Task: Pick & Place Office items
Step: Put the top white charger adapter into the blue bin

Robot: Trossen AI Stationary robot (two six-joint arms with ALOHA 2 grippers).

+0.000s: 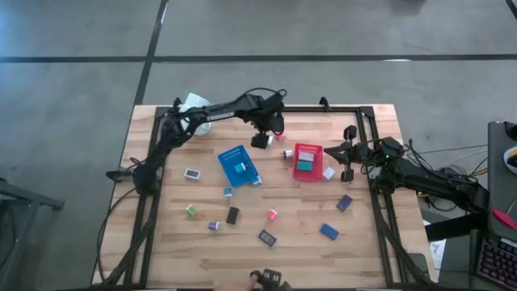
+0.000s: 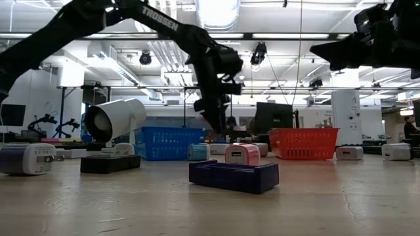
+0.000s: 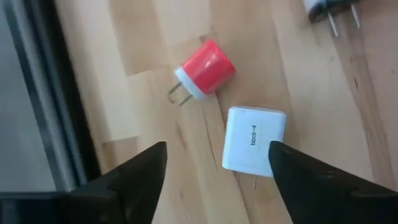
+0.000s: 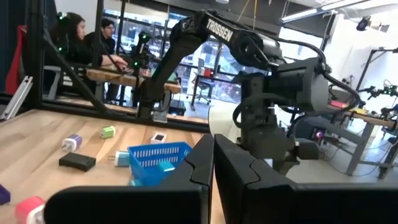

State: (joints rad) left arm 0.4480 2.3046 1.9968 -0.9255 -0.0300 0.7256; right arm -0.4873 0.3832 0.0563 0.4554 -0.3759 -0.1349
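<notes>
Hovering near the table's point(image 1: 161, 250) far edge, the left hand point(image 3: 214, 165) is spread above two chargers: one red-pink point(image 3: 205, 70), one white point(image 3: 254, 140). Pressed together, the right hand point(image 4: 213, 163) waits by the right edge.

A pale wooden plank worktop point(image 1: 266, 242) with a black metal frame along its edges stands on a grey concrete floor point(image 1: 73, 89) crossed by dark lines; beyond the worktop's far edge, the low view shows an open workshop hall with a white ceiling carrying bright strip lights point(image 2: 216, 13); a white column point(image 2: 346, 115) stands to one side; two people sit at a wooden desk point(image 4: 118, 76) before large glazed windows point(image 4: 134, 31).
</notes>
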